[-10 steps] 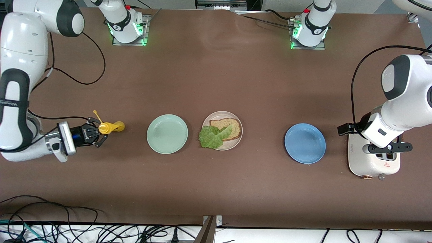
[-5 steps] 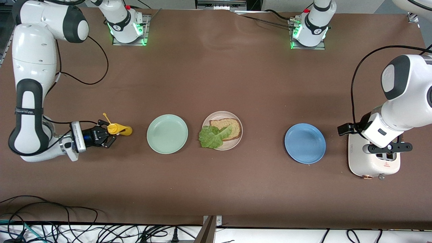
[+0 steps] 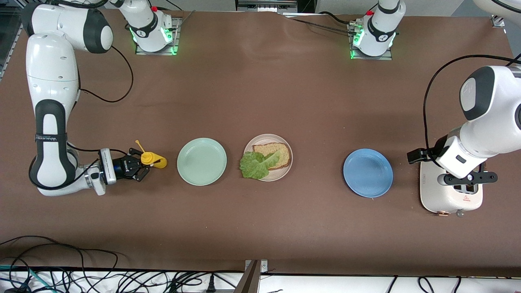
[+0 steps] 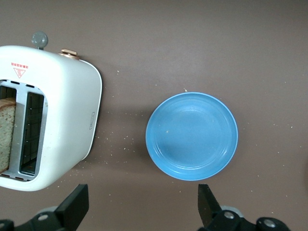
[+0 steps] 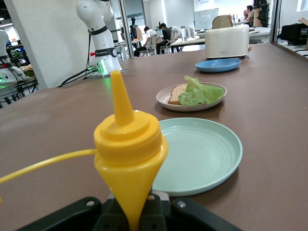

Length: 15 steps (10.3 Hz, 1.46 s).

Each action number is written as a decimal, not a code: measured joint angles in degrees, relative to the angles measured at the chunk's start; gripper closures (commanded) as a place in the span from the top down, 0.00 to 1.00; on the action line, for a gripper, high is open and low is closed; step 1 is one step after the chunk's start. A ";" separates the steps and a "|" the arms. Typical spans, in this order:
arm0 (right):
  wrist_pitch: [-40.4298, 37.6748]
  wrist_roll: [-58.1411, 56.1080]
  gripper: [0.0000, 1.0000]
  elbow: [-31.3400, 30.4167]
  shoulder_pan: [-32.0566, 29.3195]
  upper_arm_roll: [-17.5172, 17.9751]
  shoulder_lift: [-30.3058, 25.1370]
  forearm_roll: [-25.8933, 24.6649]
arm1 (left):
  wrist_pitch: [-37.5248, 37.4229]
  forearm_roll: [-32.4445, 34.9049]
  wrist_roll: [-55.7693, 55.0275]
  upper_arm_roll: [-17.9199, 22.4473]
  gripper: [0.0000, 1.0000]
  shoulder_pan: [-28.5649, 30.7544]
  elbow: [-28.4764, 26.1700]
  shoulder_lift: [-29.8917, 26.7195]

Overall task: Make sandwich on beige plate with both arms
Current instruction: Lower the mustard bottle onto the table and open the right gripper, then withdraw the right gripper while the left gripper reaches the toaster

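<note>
So, beige plate point(image 3: 285, 143) mid-table holds one bread slice point(image 3: 273, 154) under lettuce point(image 3: 255, 165). Right gripper point(image 3: 143, 165) clenches a yellow sauce bottle point(image 3: 154, 159) beside the green plate point(image 3: 201, 161), likely for dressing. Left gripper point(image 3: 468, 178), jaws released, hangs over the toaster point(image 3: 449, 199), probably for its slice point(image 4: 6, 134).

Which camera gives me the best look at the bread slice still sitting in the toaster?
The left wrist view: it looks straight down into the toaster, where the bread slice stands in a slot. In the front view the left arm covers the toaster's slots. The right wrist view shows the slice's top far off.
</note>
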 measured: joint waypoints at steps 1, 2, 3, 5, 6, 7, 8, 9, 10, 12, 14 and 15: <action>0.05 -0.77 0.62 -0.72 0.04 0.00 0.10 0.01 | 0.00 0.00 0.00 0.00 1.00 0.00 0.00 0.00; -0.05 -0.94 1.00 -0.82 0.06 0.01 0.08 0.01 | 0.00 0.00 0.00 0.00 1.00 0.00 0.00 0.00; -0.05 -0.94 1.00 -0.82 0.07 0.01 0.07 0.01 | 0.00 0.00 0.00 0.01 1.00 0.00 0.00 0.00; -0.05 -1.05 1.00 -0.82 0.05 -0.07 0.01 -0.06 | 0.00 0.00 0.00 0.02 1.00 0.01 0.00 0.00; -0.05 -1.05 1.00 -0.80 -0.04 -0.24 -0.05 -0.26 | 0.00 0.00 0.00 0.03 1.00 0.01 0.00 0.00; -0.05 -1.06 1.00 -0.74 -0.18 -0.43 -0.27 -1.10 | 0.00 0.00 0.00 0.03 1.00 0.01 0.00 0.00; -0.16 -1.06 1.00 -0.47 -0.29 -0.68 -0.56 -2.83 | 0.00 0.00 0.00 0.03 1.00 0.02 0.00 0.00; -0.51 -1.05 1.00 -0.20 -0.45 -1.08 -0.79 -4.41 | 0.00 0.00 0.00 0.03 1.00 0.02 0.00 0.00; -1.33 -1.05 1.00 -0.15 -0.75 -1.94 -1.14 -5.48 | 0.00 0.00 0.00 0.03 1.00 0.02 0.00 0.00; -4.83 -1.01 1.00 -0.11 -1.04 -6.16 -1.75 -6.56 | 0.00 0.00 0.00 0.03 1.00 0.02 0.00 0.00; -7.78 -0.09 1.00 1.38 -1.19 -10.39 -2.35 -9.25 | 0.00 0.00 0.00 0.03 1.00 0.03 0.00 0.00; -8.90 2.16 1.00 2.76 -1.20 -11.32 -3.16 -11.52 | 0.00 0.00 0.00 0.03 1.00 0.03 0.00 0.00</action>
